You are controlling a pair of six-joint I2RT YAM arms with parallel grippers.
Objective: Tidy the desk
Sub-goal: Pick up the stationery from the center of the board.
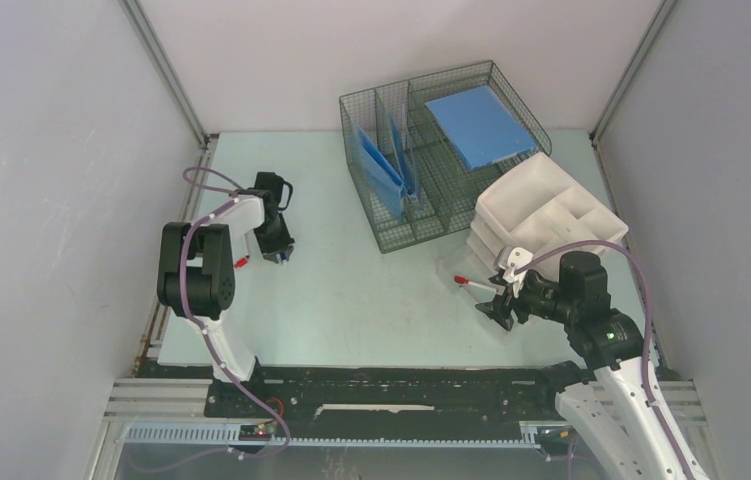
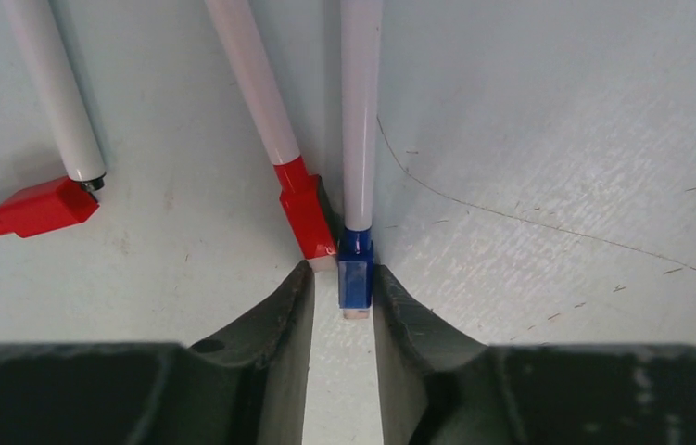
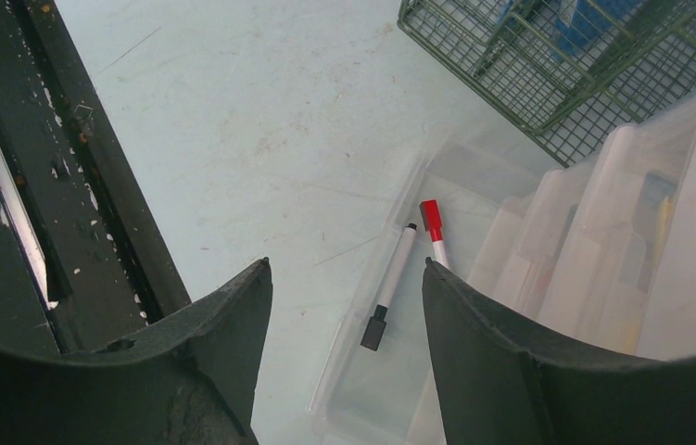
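On the pale mint desk [image 1: 351, 290], my left gripper [image 1: 276, 250] [image 2: 342, 269] stands slightly open, low over the surface. A blue-capped white marker [image 2: 356, 250] lies with its cap end between the fingertips, against the right finger and with a gap to the left one. A red-capped marker [image 2: 305, 209] lies beside it, its cap at the left fingertip. Another red-capped marker [image 2: 38, 206] and a white barrel [image 2: 56, 93] lie further left. My right gripper [image 1: 501, 308] [image 3: 346, 264] hangs open and empty above a clear tray [image 3: 385, 389] that holds a black-capped marker [image 3: 395, 278] and a red-capped one [image 3: 431, 218].
A stack of white plastic trays [image 1: 551, 205] [image 3: 603, 260] stands just right of the clear tray. Behind it is a wire mesh organizer [image 1: 421, 215] [image 3: 529, 83] with blue folders [image 1: 479, 125]. A black rail [image 1: 401, 385] [image 3: 75, 185] runs along the near edge. Grey walls enclose the desk.
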